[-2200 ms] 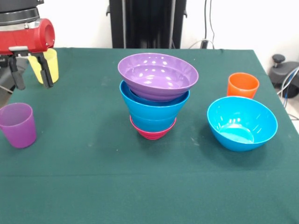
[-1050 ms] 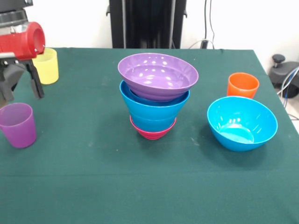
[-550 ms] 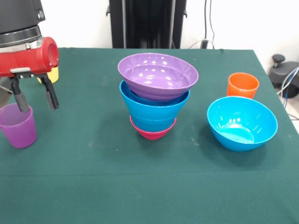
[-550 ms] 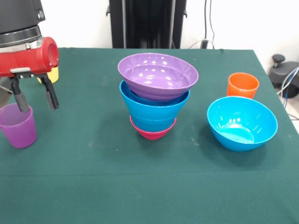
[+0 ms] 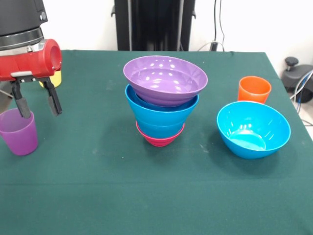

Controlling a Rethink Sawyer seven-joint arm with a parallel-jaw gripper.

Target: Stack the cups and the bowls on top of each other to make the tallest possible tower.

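Note:
The tower stands mid-table: a magenta bowl [image 5: 160, 138] at the base, blue bowls [image 5: 161, 115] above it and a wide purple bowl [image 5: 165, 79] on top. The purple cup [image 5: 18, 131] stands upright at the left edge. My gripper [image 5: 37, 104] hangs open just above and to the right of it, one finger over the cup's rim, holding nothing. The yellow cup [image 5: 55, 78] stands behind the gripper, mostly hidden by it. The orange cup [image 5: 254, 89] stands at the right, behind a loose blue bowl [image 5: 253, 128].
The robot's black pedestal [image 5: 154, 24] stands at the table's far side. Cables and a black object [image 5: 299, 78] lie off the table's right edge.
My gripper has moved down and nearer to the purple cup. The yellow cup still stands on the table behind it.

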